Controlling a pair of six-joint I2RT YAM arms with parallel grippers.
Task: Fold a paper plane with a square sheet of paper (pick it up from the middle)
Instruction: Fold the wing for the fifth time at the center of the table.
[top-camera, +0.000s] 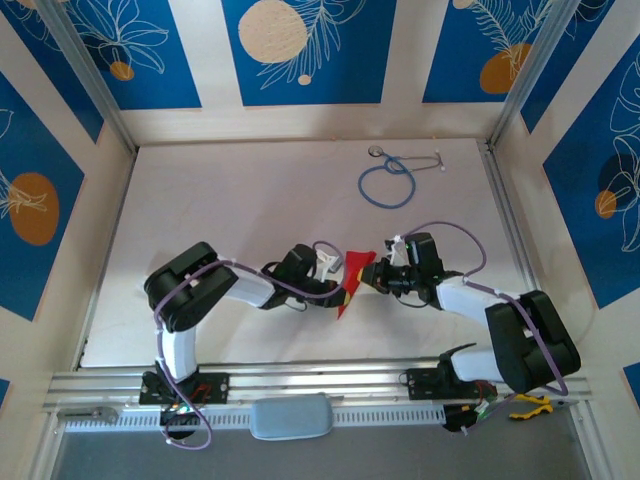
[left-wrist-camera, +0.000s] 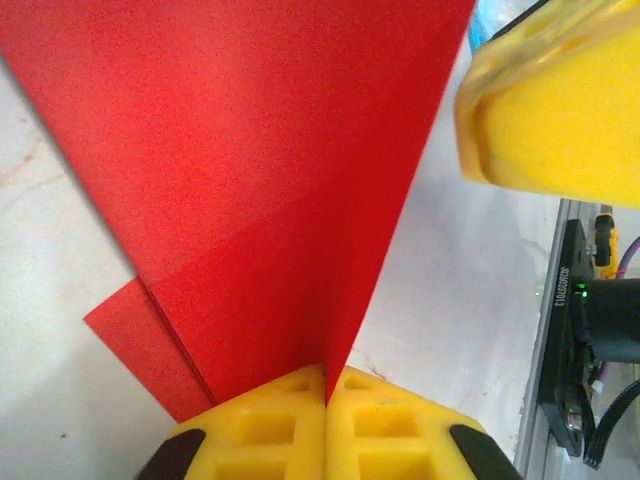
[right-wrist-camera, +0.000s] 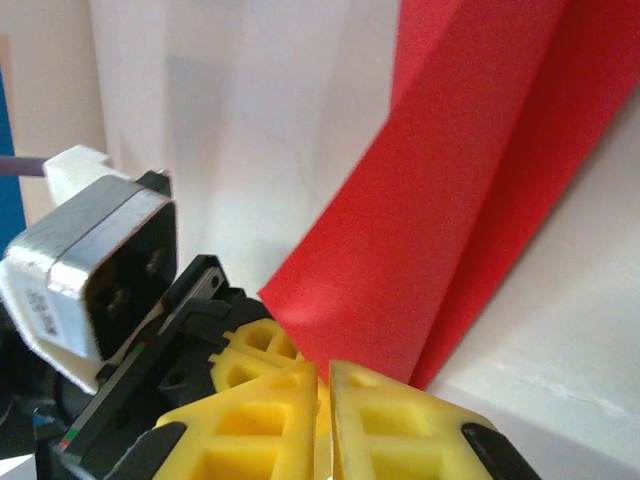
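Left tool (left-wrist-camera: 326, 388) pinches red paper, right tool (right-wrist-camera: 322, 385) is still part open beside it; opposing pulls could tear it or skew crease.

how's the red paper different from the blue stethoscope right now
The red paper is a creased sheet; the blue stethoscope is a looped tube. The paper is pinched by the left gripper mid-table; the stethoscope lies untouched at the far side.
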